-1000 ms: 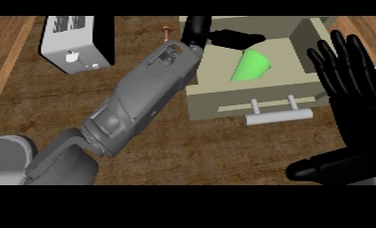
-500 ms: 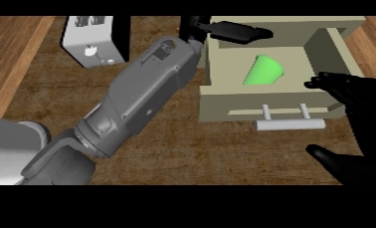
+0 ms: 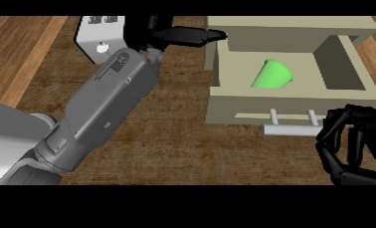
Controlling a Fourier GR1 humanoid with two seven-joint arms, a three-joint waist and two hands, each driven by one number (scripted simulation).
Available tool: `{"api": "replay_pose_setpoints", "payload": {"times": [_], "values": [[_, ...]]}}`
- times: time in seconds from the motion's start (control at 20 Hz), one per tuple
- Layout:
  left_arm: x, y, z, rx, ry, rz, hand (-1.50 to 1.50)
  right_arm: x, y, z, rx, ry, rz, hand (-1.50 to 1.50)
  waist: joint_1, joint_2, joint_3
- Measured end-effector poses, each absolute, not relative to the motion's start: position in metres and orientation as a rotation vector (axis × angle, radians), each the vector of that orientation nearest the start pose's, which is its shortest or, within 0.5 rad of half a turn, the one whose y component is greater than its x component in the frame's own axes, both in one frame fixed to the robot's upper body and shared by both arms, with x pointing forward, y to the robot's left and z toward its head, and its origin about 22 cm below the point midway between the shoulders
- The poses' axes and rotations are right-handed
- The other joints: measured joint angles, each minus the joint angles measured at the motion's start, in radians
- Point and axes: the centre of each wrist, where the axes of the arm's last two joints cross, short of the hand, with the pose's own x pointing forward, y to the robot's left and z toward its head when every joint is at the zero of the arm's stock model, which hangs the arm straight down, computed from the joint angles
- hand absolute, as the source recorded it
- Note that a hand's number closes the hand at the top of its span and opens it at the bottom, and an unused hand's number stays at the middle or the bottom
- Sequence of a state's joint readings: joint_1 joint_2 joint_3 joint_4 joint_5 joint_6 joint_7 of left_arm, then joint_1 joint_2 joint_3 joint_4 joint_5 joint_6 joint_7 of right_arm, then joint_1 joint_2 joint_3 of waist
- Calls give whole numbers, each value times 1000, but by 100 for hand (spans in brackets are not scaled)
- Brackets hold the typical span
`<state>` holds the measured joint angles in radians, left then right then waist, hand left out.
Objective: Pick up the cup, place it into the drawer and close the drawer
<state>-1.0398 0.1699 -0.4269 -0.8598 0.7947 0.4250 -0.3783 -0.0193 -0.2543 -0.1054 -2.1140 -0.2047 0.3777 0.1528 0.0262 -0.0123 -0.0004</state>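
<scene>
Nearest, at the lower right: black right hand (image 3: 351, 145), fingers (image 3: 328, 130) curled and clamped on nothing, just beside the pale grey bar handle (image 3: 292, 129) of the open beige drawer (image 3: 249, 110). Farther in, inside that drawer: bright green cup (image 3: 272, 74), lying tipped on the drawer floor. Farthest, over the dark wood-grain surface (image 3: 183, 122): black left hand (image 3: 176, 35), only the thumb stretched toward the drawer's back left corner, beside a white boxy toaster (image 3: 99, 43).
</scene>
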Motion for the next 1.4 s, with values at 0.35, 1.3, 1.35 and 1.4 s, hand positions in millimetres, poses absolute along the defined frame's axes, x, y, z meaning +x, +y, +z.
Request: {"api": "replay_pose_setpoints", "payload": {"times": [0.35, 1.3, 1.35, 1.4], "values": [[385, 157, 122, -271, -1903, 136, -150, 212, -271, 137, 44, -1866, 595, 150, 3, 4, 0], [295, 287, 75, -257, -1879, 180, -150, 272, -230, 64, -374, -1720, 1132, -150, -1, 13, 0], [290, 292, 70, -263, -1879, 181, -150, 276, -227, 56, -387, -1705, 1144, -150, -2, 13, 1], [287, 298, 67, -257, -1881, 184, -150, 280, -225, 49, -396, -1695, 1151, -150, -4, 14, 1]]}}
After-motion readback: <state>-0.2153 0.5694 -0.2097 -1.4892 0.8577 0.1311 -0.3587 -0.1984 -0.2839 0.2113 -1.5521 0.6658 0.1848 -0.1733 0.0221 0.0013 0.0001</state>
